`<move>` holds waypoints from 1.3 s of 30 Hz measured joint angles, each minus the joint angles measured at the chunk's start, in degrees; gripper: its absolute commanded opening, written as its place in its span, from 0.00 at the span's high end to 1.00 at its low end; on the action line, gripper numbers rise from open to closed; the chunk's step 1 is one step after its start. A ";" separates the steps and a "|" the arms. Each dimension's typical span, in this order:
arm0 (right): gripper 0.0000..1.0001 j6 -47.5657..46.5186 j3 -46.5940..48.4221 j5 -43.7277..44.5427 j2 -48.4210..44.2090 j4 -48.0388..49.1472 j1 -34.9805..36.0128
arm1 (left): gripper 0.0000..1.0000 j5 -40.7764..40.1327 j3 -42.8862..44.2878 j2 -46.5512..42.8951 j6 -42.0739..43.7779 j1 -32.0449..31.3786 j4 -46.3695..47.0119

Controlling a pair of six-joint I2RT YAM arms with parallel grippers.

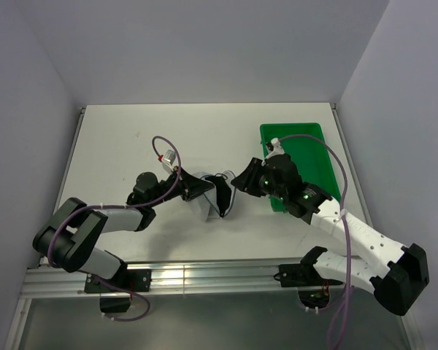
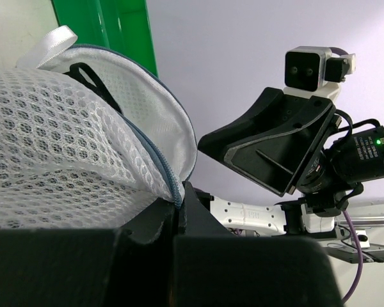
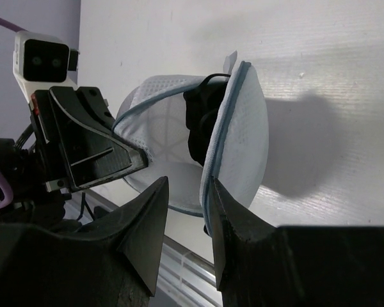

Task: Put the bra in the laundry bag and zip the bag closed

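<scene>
The laundry bag [image 1: 209, 202] is a pale mesh pouch with a blue-grey zipper edge, held up off the table at the centre. The black bra [image 1: 222, 191] sits inside its open mouth. My left gripper [image 1: 196, 188] is shut on the bag's zipper edge, which the left wrist view shows pinched between the jaws [image 2: 177, 199], with mesh [image 2: 51, 141] and a black strap [image 2: 89, 80] above. My right gripper [image 1: 240, 180] is only partly open. In the right wrist view [image 3: 187, 214] the bag's other zipper edge [image 3: 225, 128] lies against its right finger [image 3: 223, 217], and the bra [image 3: 201, 125] shows inside.
A green plastic tray [image 1: 292, 129] stands at the back right, partly under my right arm; it also shows in the left wrist view [image 2: 115, 25]. The table's near edge has a metal rail [image 1: 204, 273]. Walls close in on the left, back and right.
</scene>
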 measured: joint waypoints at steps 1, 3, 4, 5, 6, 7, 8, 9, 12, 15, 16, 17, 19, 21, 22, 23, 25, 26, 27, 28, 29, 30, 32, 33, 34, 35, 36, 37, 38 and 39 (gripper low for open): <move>0.61 0.00 0.15 0.02 0.44 0.09 0.24 | 1.00 0.00 0.00 0.00 0.00 0.00 0.02; 0.61 -0.02 0.17 0.07 1.40 0.00 0.57 | 1.00 0.17 0.00 0.00 -0.04 0.00 0.02; 0.61 -0.02 0.20 0.26 1.92 -0.07 0.72 | 1.00 0.26 0.00 0.00 -0.04 0.00 0.00; 0.61 -0.04 0.20 0.70 2.47 -0.26 0.92 | 1.00 0.37 0.00 0.00 -0.02 0.00 0.00; 0.61 -0.11 0.20 1.31 2.80 -0.57 1.03 | 1.00 0.37 0.00 0.00 0.00 0.00 -0.02; 0.61 -0.22 0.20 2.12 3.02 -1.03 1.18 | 1.00 0.39 0.04 0.00 0.02 0.00 -0.04; 0.61 -0.42 0.20 2.75 3.10 -1.49 1.29 | 1.00 0.42 0.11 0.00 0.04 0.00 -0.09; 0.60 -0.61 0.20 3.37 3.13 -1.99 1.36 | 1.00 0.44 0.22 0.00 0.04 0.00 -0.13; 0.60 -1.33 0.68 4.61 3.43 -3.34 1.42 | 1.00 0.63 0.48 0.00 0.04 0.02 -0.13; 0.60 -2.01 2.25 5.77 4.17 -4.57 1.88 | 1.00 0.76 0.57 0.00 0.04 0.00 -0.13; 0.59 -2.23 2.67 6.14 4.15 -5.01 2.08 | 1.00 0.76 0.59 0.00 0.04 0.00 -0.13; 0.57 -2.49 3.02 6.58 4.04 -5.44 2.16 | 1.00 0.79 0.61 -0.02 0.04 0.00 -0.13; 0.55 -2.91 3.50 7.69 3.76 -6.38 2.27 | 1.00 0.81 0.68 0.00 0.04 0.00 -0.13; 0.53 -3.30 3.85 8.87 3.56 -7.56 2.36 | 1.00 0.83 0.98 -0.02 0.04 0.00 -0.15; 0.52 -3.58 3.98 9.46 3.54 -8.09 2.38 | 1.00 0.83 1.11 -0.02 0.07 0.00 -0.15; 0.52 -3.78 4.04 9.84 3.54 -8.39 2.38 | 1.00 0.85 1.27 -0.02 0.04 0.00 -0.15; 0.52 -4.31 4.22 10.38 3.61 -9.29 2.40 | 1.00 0.85 1.33 -0.02 0.07 0.00 -0.15; 0.52 -4.46 4.26 10.51 3.67 -9.49 2.40 | 1.00 0.87 1.33 -0.02 0.07 0.00 -0.17; 0.51 -4.61 4.28 10.54 3.82 -9.53 2.40 | 1.00 0.90 1.33 -0.02 0.07 0.00 -0.20; 0.51 -4.79 4.37 10.54 4.07 -9.57 2.40 | 1.00 0.94 1.36 -0.02 0.07 0.00 -0.22; 0.51 -5.01 4.57 10.54 4.46 -9.70 2.40 | 1.00 1.03 1.42 -0.02 0.07 0.00 -0.31; 0.51 -5.22 4.85 10.54 4.96 -9.70 2.40 | 1.00 1.18 1.57 -0.02 0.07 0.00 -0.48; 0.51 -5.73 5.62 10.51 6.05 -9.70 2.40 | 1.00 1.53 2.01 -0.02 0.09 -0.11 -0.55; 0.51 -5.92 6.03 10.49 6.49 -9.70 2.40 | 1.00 1.81 2.29 0.00 0.09 -0.17 -0.59; 0.51 -6.19 6.62 10.49 7.10 -9.84 2.40 | 1.00 2.16 2.78 0.04 0.11 -0.31 -0.70; 0.52 -6.49 7.41 10.49 7.76 -9.94 2.43 | 1.00 2.54 3.52 0.07 0.17 -0.52 -1.22; 0.54 -6.80 8.20 10.54 8.39 -10.08 2.47 | 1.00 2.84 4.33 0.11 0.33 -0.72 -1.70; 0.62 -7.13 8.94 10.60 9.01 -10.12 2.51 | 1.00 3.15 5.31 0.13 0.55 -0.98 -2.36; 0.65 -7.50 9.62 10.80 9.55 -10.21 2.54 | 1.00 3.52 6.34 0.13 0.92 -1.20 -3.10; 0.69 -7.78 10.40 11.10 10.08 -10.51 2.62 | 1.00 3.85 7.43 0.13 1.51 -1.42 -4.17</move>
